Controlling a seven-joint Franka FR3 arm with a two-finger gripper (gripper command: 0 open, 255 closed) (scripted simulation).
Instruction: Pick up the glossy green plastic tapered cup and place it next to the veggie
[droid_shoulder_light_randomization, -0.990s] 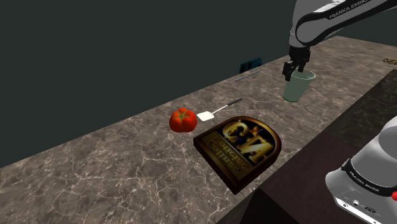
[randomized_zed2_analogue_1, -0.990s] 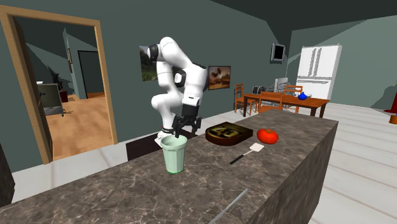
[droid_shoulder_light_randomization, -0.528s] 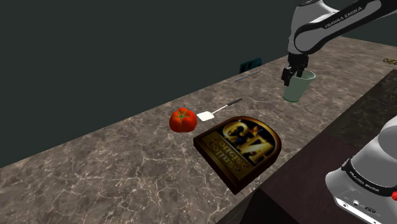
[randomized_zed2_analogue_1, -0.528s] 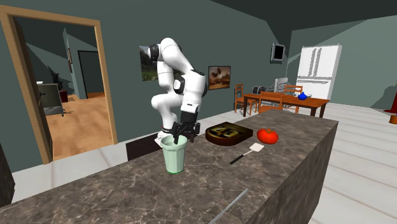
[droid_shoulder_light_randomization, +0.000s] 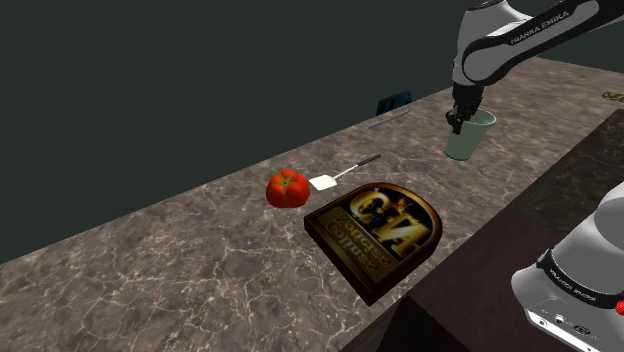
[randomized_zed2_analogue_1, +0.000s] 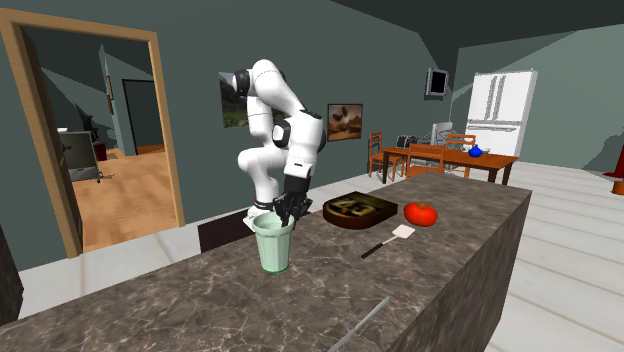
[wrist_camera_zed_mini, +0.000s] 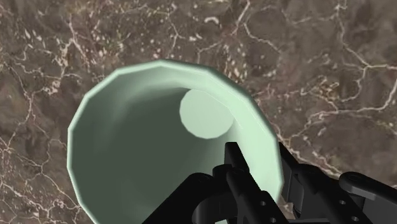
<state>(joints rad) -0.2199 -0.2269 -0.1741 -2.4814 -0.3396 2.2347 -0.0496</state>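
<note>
The white arm (droid_shoulder_light_randomization: 520, 40) bears "FRANKA EMIKA" in light capitals. The dark arched plaque (droid_shoulder_light_randomization: 377, 228) carries gold lettering I cannot read for certain. The cup (droid_shoulder_light_randomization: 468, 142) is pale mint green, smooth and tapered to a small round bottom (seen down its mouth from the wrist). It stands upright on the brown marbled countertop (droid_shoulder_light_randomization: 170, 260). The gripper (wrist_camera_zed_mini: 261, 156) is open around its wall, one finger inside, one outside. In the shoulder view the cup stands at 2 o'clock from the red tomato (droid_shoulder_light_randomization: 287, 188), well apart. A white spatula (droid_shoulder_light_randomization: 335, 177) lies just beside the tomato at 2 o'clock, the plaque at 4. Bare counter spreads toward 8 o'clock; the far edge passes near at 11.
</note>
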